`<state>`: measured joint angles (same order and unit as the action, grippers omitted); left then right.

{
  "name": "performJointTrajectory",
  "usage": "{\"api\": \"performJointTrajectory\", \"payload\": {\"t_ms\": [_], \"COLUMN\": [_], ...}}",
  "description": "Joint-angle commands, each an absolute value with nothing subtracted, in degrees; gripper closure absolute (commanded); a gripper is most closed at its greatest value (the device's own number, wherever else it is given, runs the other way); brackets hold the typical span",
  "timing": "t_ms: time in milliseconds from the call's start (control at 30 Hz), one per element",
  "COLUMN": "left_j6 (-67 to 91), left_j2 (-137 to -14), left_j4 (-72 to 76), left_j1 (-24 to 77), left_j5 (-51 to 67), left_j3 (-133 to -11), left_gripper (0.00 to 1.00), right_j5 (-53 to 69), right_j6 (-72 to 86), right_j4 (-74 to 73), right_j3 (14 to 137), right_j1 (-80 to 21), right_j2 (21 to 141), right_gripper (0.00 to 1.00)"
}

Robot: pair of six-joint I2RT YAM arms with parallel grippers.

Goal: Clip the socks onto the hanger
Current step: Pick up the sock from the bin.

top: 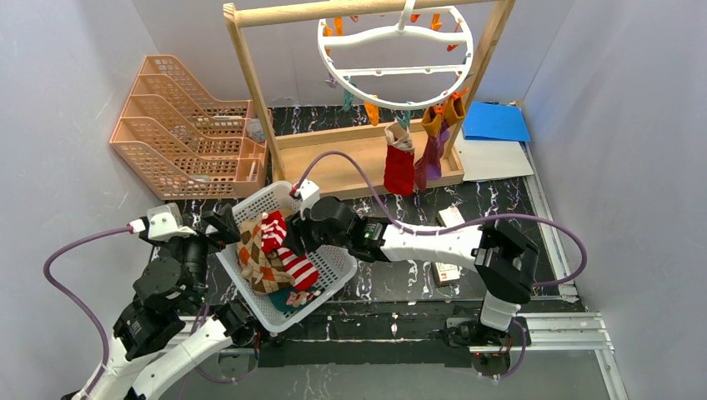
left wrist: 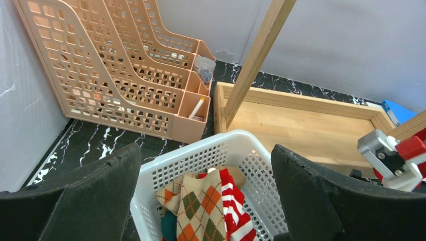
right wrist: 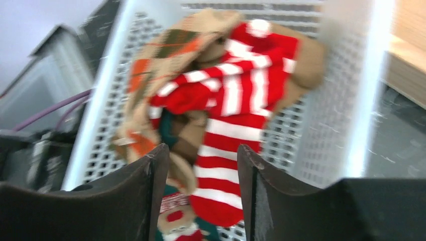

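A white mesh basket (top: 332, 275) holds several socks: a brown-orange argyle one (top: 257, 260), a red one with white stripes (top: 293, 260) and a dark teal one (left wrist: 169, 226). My right gripper (top: 302, 232) is open over the basket's middle. In the right wrist view the striped sock (right wrist: 226, 135) lies below the gap of this gripper (right wrist: 201, 153). My left gripper (top: 220, 227) is open at the basket's left rim, and its fingers are well above the basket (left wrist: 228, 143). The white ring hanger (top: 396, 58) hangs from the wooden rack. A red sock (top: 399, 165) and a maroon-purple sock (top: 433, 150) hang from its clips.
The wooden frame rack (top: 358, 167) stands behind the basket. A peach file organizer (top: 188, 133) stands at the back left. Blue paper (top: 496, 122) and white paper lie at the back right. A small box (top: 448, 220) lies under the right arm. Grey walls close in on both sides.
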<state>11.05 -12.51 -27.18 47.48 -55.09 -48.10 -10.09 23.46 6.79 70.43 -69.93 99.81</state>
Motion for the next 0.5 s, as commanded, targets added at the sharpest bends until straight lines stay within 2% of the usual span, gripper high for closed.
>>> {"api": "performJointTrajectory", "payload": {"t_ms": [0, 133, 267, 400, 467], "left_j6": [10.4, 10.2, 10.5, 11.2, 11.7], "left_j2": [-14.3, -14.7, -14.7, -14.4, -14.3], "left_j4": [-25.2, -25.4, -26.7, -27.6, -27.9], "left_j1": [47.6, 47.6, 47.7, 47.7, 47.7], "left_j5": [-56.0, -55.6, -55.6, -55.8, -55.8], "left_j3": [-47.5, -48.1, -49.3, -49.4, -49.0], "left_gripper": [0.02, 0.02, 0.02, 0.02, 0.02], "right_j5": [9.0, 17.2, 18.8, 16.7, 14.3], "right_j6": [24.2, 26.7, 26.8, 26.4, 26.4], "right_j4": [13.3, 13.4, 10.0, 2.8, -1.6], "right_j3": [73.4, 78.7, 84.7, 90.7, 93.2], "right_j1": [-71.5, -72.0, -72.3, -72.9, -72.9], "right_j2": [101.6, 109.1, 114.7, 120.1, 122.2], "right_gripper": [0.37, 0.36, 0.36, 0.36, 0.4]}}
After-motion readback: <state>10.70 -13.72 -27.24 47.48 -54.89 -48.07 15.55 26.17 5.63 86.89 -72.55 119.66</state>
